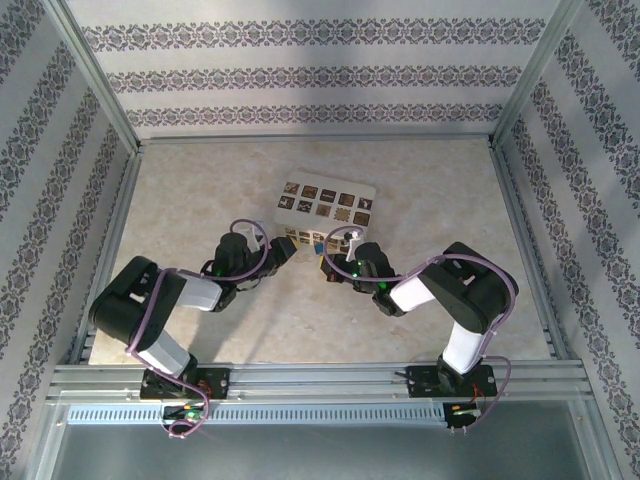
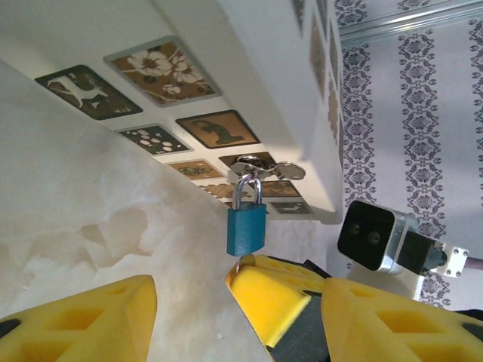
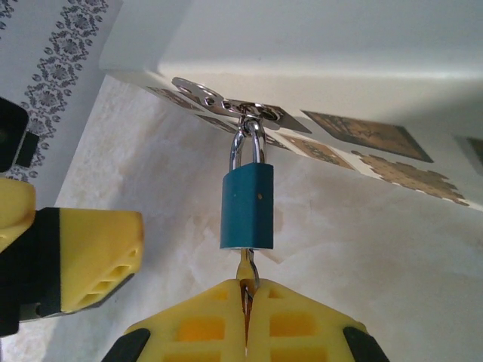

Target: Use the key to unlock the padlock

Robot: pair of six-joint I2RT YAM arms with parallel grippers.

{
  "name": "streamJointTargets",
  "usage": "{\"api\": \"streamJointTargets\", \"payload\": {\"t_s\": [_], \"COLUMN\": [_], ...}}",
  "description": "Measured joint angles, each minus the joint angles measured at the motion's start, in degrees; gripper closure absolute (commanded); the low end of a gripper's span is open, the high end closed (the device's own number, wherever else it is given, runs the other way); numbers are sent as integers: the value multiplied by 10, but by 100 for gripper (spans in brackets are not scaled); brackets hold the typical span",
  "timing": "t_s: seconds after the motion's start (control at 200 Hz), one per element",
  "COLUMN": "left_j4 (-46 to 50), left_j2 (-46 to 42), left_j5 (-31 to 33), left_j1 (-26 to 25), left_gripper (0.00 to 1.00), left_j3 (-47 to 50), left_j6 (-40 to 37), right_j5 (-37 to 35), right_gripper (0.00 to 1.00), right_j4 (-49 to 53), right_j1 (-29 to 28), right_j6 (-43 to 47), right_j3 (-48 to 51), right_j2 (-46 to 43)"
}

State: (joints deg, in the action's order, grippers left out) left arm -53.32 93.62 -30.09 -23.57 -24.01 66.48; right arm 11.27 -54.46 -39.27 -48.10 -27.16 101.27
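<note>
The padlock is a small teal-blue body with a silver shackle. It hangs from a silver hasp on the near face of a cream box with dark ornamental squares. My right gripper is shut on the key, whose metal blade runs up into the padlock's underside. The key's head is hidden between the yellow pads. In the left wrist view the padlock hangs just above the right gripper's fingers. My left gripper is open, its fingers either side, touching nothing.
The cream box stands on the marbled table toward the back middle. Patterned walls and metal rails enclose the table. Both arms meet just in front of the box, the left gripper's finger close beside the right gripper.
</note>
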Motion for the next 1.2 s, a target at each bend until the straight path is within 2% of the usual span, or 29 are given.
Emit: {"api": "streamJointTargets", "payload": {"t_s": [0.575,1.199], "left_j4": [-115,-166], "left_j2": [127,190], "left_j5": [-14,-16], "left_j1": [-24,-43], "left_gripper": [54,62], "left_j3": [-49,-87], "left_j6": [75,96], "right_j5": [5,5], "right_gripper": [100,100], "right_j4": [3,11], "right_j1": [0,0], "right_j6": [-26,-32], "right_j3": [-2,-2], "right_j2": [-2,-12]}}
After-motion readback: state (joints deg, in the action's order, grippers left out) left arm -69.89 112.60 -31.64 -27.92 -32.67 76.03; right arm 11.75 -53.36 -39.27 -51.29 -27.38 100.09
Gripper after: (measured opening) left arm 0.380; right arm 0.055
